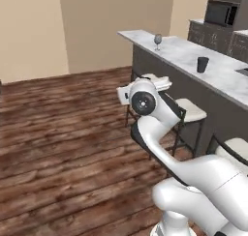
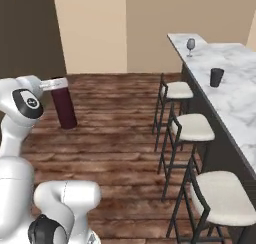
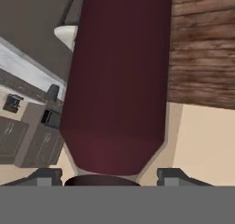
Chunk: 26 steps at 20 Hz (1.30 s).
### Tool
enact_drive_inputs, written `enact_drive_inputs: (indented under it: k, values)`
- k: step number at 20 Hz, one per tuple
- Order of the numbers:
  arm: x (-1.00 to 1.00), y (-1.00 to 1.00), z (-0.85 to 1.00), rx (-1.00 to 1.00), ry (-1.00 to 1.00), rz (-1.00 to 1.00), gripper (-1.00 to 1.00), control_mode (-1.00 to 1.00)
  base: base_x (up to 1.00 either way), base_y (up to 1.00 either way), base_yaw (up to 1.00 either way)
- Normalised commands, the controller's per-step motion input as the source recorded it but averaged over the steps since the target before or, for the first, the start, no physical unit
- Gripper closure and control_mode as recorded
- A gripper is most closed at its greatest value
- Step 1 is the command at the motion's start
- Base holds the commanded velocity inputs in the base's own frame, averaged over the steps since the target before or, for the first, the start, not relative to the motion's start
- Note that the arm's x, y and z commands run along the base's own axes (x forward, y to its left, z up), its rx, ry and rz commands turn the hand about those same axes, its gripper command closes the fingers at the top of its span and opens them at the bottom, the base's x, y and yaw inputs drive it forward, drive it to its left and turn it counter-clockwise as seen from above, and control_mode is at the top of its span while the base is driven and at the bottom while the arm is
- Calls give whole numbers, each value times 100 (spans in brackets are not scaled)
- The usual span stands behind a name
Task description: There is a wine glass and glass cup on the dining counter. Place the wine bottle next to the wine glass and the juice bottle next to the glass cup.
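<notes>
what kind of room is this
Most likely a home kitchen with a bar-style eating area: a long marble-topped dining counter with cushioned bar stools along it, dark cabinets and a built-in microwave behind, and wood plank flooring.

Both base views look forward from behind the arm, sharing the dining counter (image 1: 193,61); the hand view sits close against a maroon bottle (image 3: 119,81).
</notes>
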Motion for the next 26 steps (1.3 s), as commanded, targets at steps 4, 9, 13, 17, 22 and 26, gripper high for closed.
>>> enact_drive_inputs:
  k: [4,9,13,17,22,26]
  values:
    - [0,0,0,0,0,0,100,100,54,0,-67]
    - [0,0,0,0,0,0,100,100,58,1,-67]
    - [0,0,0,0,0,0,100,100,76,30,-68]
    - [0,0,0,0,0,0,100,100,80,47,-63]
    - [0,0,0,0,0,0,100,100,80,43,-61]
    - [0,0,0,0,0,0,100,100,81,36,-62]
